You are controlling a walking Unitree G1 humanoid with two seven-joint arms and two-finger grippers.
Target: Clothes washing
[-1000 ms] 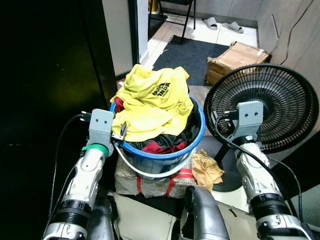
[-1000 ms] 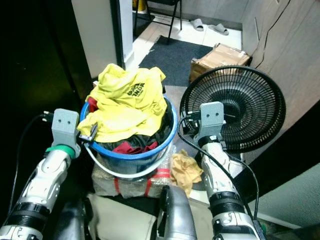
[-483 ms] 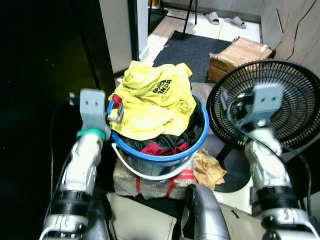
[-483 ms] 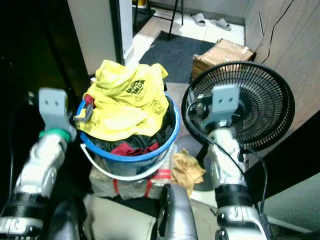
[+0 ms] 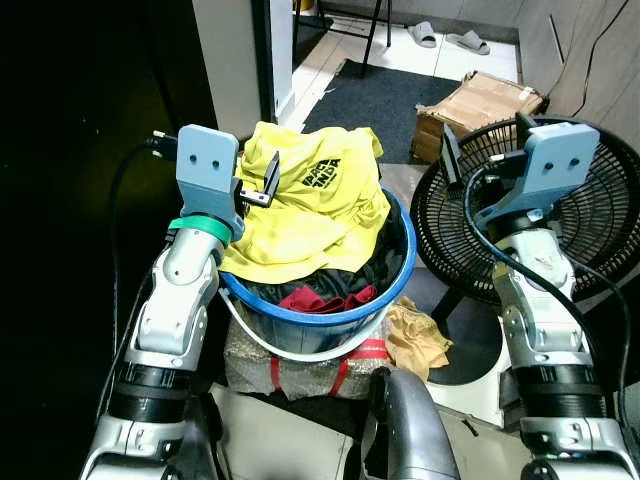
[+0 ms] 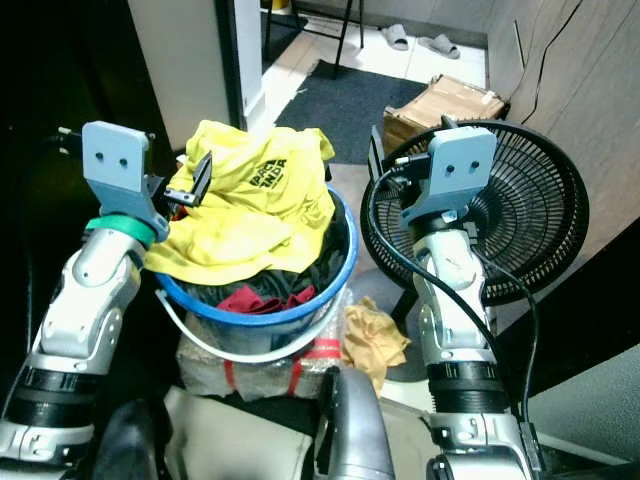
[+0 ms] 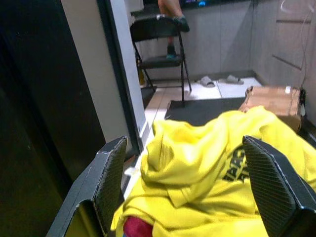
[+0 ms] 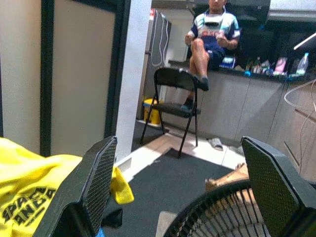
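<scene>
A blue bucket (image 5: 330, 315) heaped with clothes is seen at the centre, set on a wrapped block; a yellow shirt (image 5: 305, 215) with dark print is draped over the pile, with red and dark garments beneath it. The left gripper (image 5: 262, 183) is held at the bucket's nine-o'clock rim, just above the shirt's near edge, its fingers spread and nothing held; in the left wrist view the shirt is framed between the two open fingers (image 7: 111, 173), lying straight ahead and slightly below. The right gripper (image 6: 378, 165) is raised at about two o'clock from the bucket, in front of a black fan (image 5: 600, 215), its fingers likewise parted and empty; it is aimed past the bucket toward a folding chair (image 8: 175, 96) and a seated person. The left arm is judged the nearer; a short forward-and-down reach toward three o'clock would be needed to pinch the shirt.
</scene>
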